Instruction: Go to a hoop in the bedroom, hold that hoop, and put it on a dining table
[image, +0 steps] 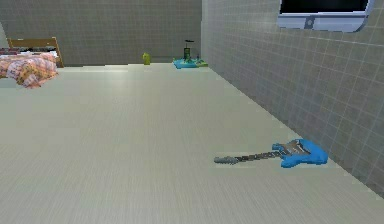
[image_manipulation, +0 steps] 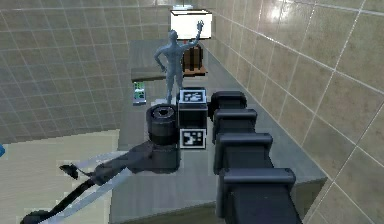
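A grey table (image_manipulation: 170, 200) with a stepped top stands along the tiled wall, running from the arm side view's bottom edge to the far corner; whether it is a dining table cannot be told

guitar (image: 290, 153): 1 | statue (image_manipulation: 173, 60): 1 | wall screen (image: 322, 12): 1 | bed (image: 25, 68): 1 | white marked squares (image_manipulation: 191, 97): 2

Forward view across floor (image: 120, 130); arm side view close over arm (image_manipulation: 245, 150)
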